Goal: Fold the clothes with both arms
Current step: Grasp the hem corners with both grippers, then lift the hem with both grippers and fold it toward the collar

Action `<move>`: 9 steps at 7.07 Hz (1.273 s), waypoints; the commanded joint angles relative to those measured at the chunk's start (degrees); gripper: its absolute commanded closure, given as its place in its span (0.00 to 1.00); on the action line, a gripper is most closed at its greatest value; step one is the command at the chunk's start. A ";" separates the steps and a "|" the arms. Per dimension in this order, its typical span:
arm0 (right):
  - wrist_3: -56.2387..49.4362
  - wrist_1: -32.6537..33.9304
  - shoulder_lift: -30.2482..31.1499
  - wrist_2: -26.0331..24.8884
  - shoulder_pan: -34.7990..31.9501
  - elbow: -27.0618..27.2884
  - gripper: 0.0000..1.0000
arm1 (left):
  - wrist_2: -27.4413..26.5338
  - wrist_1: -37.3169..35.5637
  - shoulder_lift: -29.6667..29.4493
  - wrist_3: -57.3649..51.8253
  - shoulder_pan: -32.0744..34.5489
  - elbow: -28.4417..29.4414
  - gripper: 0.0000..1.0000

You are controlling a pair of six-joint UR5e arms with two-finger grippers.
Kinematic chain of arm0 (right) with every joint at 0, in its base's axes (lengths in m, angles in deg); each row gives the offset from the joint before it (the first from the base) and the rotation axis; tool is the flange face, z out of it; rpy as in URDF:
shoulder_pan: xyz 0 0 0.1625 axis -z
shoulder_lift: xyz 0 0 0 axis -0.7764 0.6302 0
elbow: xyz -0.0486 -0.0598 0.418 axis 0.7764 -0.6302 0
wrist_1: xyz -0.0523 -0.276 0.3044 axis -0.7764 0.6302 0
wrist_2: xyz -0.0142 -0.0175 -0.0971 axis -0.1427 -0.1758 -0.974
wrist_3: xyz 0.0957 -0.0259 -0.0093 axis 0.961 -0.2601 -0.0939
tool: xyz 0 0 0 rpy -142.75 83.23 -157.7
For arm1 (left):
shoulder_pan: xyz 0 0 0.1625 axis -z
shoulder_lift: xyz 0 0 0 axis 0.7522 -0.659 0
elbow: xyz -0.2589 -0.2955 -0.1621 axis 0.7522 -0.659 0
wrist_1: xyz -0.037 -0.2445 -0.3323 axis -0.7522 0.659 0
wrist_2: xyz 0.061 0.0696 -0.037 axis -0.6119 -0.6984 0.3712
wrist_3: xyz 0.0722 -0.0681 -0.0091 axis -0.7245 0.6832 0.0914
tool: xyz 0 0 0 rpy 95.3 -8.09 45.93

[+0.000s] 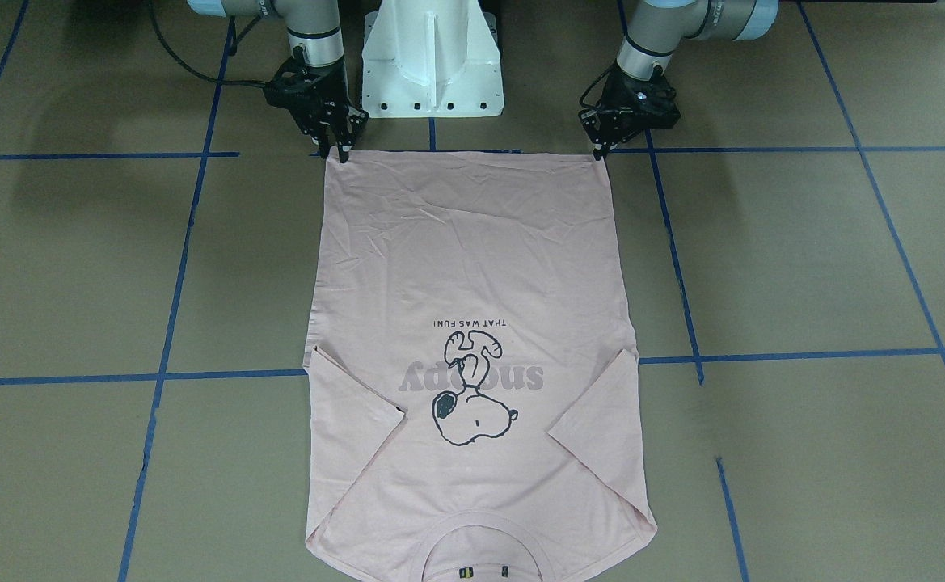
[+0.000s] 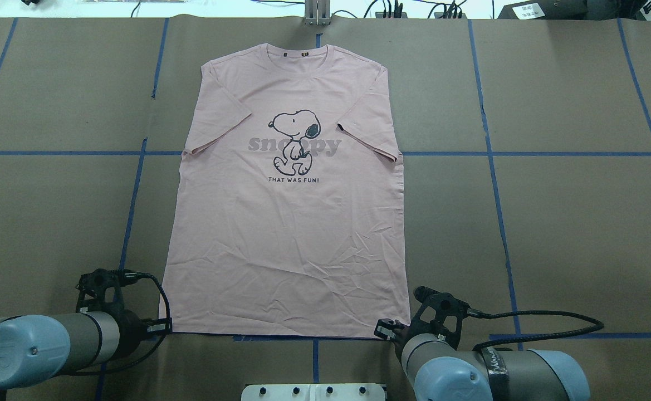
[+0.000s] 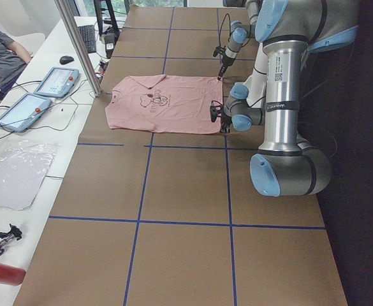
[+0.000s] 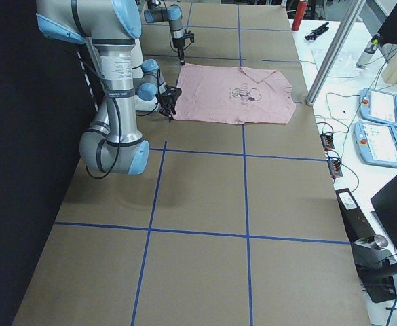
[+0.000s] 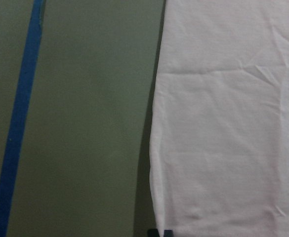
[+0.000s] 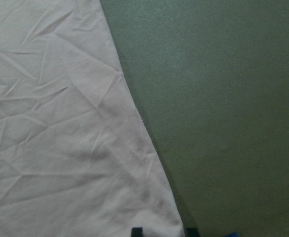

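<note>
We read directions off the overhead view, with 12 o'clock pointing away from the robot. The pale pink T-shirt (image 2: 286, 239) lies flat on the counter (image 2: 553, 223), print up. Its long axis runs from 6 to 12, with the collar (image 2: 303, 53) at 12 and the hem (image 2: 280, 333) at 6, nearest the robot. Both sleeves are turned in over the chest.

The left pincer (image 1: 600, 150) stands at the hem's 7 o'clock corner and the right pincer (image 1: 335, 152) at its 5 o'clock corner. Each arm is thus the nearer one to its own corner. From the left pincer the cloth spreads toward 1 o'clock, and from the right pincer toward 11.

In the right wrist view the right pincer's fingertips (image 6: 137, 232) stand apart with the hem corner lying between them, so it is spread and not yet pinching. The left pincer's tips show close together at the very edge of the cloth. They have closed on the hem. The fabric by both corners lies flat, with no lift.

We judge the step in hand to be taking the two hem corners. The fold would then run along the long axis, carrying the hem from 6 toward the collar at 12. Both corners would need to travel evenly, or the hem would skew.
</note>
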 commanded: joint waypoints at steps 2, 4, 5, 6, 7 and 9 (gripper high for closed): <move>0.05 0.00 -0.07 -0.18 -0.22 0.65 1.00 | 0.00 0.06 -0.09 0.00 -0.07 -0.18 1.00; -1.09 1.04 0.98 0.78 -1.79 3.35 1.00 | 0.61 -0.37 -1.05 -0.09 -0.07 -2.18 1.00; -3.45 5.75 0.90 3.75 -3.11 9.12 1.00 | 3.31 -4.29 -1.14 -0.26 0.36 -6.29 1.00; -3.73 12.41 0.46 4.56 -3.91 14.31 1.00 | 6.91 -12.34 -2.27 -1.92 1.67 -12.51 1.00; -4.78 19.44 0.46 5.53 -3.57 21.15 1.00 | 9.90 -23.29 -8.81 -7.33 5.60 -18.75 1.00; -4.79 36.65 -3.55 6.49 -1.72 35.22 1.00 | 16.66 -53.06 -28.02 -8.79 11.58 -29.67 1.00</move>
